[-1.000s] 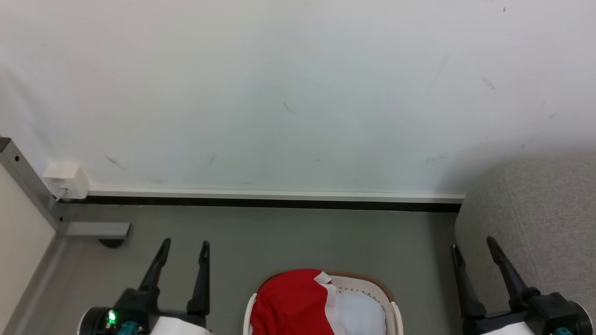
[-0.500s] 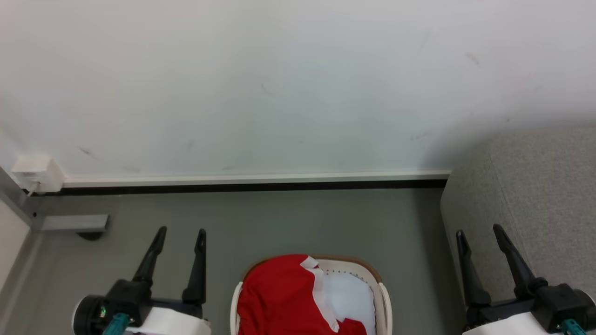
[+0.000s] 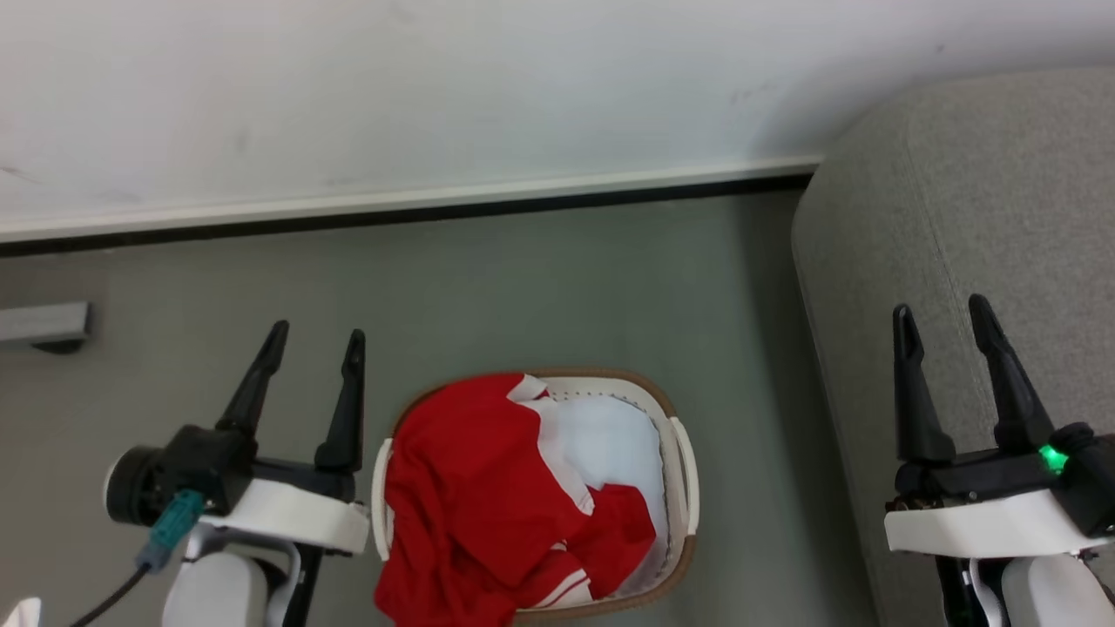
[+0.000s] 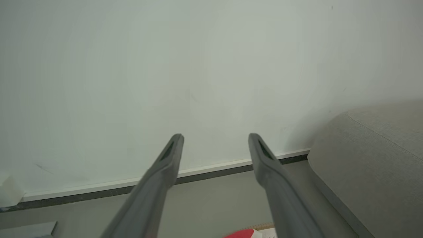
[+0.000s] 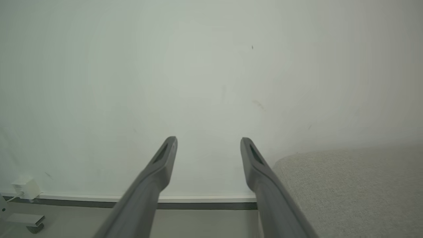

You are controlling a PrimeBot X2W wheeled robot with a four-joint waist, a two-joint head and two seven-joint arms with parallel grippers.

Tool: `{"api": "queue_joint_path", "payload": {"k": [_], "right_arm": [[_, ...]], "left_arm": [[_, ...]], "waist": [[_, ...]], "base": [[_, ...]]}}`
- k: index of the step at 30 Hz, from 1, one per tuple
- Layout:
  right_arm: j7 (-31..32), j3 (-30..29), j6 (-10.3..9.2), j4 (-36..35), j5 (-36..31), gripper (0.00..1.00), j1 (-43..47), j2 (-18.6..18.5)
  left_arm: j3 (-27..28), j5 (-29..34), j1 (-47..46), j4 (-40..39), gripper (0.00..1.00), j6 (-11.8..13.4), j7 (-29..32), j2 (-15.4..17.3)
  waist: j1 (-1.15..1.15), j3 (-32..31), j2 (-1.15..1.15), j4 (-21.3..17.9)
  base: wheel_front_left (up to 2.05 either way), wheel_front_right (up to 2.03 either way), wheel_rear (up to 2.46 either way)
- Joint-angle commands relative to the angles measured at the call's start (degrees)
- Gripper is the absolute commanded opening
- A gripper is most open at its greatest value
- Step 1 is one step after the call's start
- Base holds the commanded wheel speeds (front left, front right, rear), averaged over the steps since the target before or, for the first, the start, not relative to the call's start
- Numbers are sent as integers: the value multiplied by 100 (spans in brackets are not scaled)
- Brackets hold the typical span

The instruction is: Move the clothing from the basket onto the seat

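Item count: one basket (image 3: 685, 470), one article of clothing (image 3: 470, 488), one pale cloth (image 3: 610, 440), one seat (image 3: 976, 218), and two pincers with two dark fingers each.

Clothing: red with white panels and striped trim. It lies inside the basket, fills the left portion and covers the near-left rim. The pale white-blue cloth occupies the right portion of the basket, partly under the clothing.

Seat: light grey upholstery with a rounded edge and a stitched seam. It stands to the right of the basket and apart from it, with a strip of floor (image 3: 540, 287) between.

Left pincer (image 3: 317, 331): just left of the basket, over the floor. Its fingers are spread wide with nothing between them.

Right pincer (image 3: 939, 305): well right of the basket, seen against the near edge of the seat. Its fingers are spread wide and it grips nothing.

Surface: the basket stands directly on a smooth grey-green floor.

Room: beyond the basket, a white wall (image 3: 435, 87) with faint scuffs meets the floor at a white skirting strip (image 3: 435, 198) with a dark line beneath. One grey metal foot (image 3: 39, 322) rests on the floor far left of the basket.
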Motion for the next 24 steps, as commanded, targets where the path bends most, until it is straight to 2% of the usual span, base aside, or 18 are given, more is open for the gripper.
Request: {"api": "queue_joint_path", "payload": {"k": [1, 6, 11, 17, 24], "right_arm": [[-1, -24, -11, -47, 51, 100, -113, -12], [0, -36, -11, -205, 94, 100, -345, -12], [0, 52, -11, -359, 355, 100, -523, -12], [-1, 159, -11, -515, 468, 100, -658, -12], [-1, 264, -11, -639, 615, 100, -801, -11]], "left_arm": [[-2, 29, -136, 65, 100, -20, -2, 81], [-189, -53, -558, 667, 100, -114, -2, 246], [-598, -259, -1051, 1717, 100, -159, -3, 469], [-1746, -934, -1816, 2996, 100, -154, 282, 850], [-2799, -1594, -2585, 3917, 100, -153, 866, 1239]], "waist": [[-1, 417, 0, -258], [-1, 945, 0, -483], [-1, 1408, 0, -734], [-1, 1823, 0, -1013], [-1, 2310, 0, -1362]], "base": [[0, 0, 0], [0, 0, 0], [0, 0, 0], [0, 0, 0], [0, 0, 0]]}}
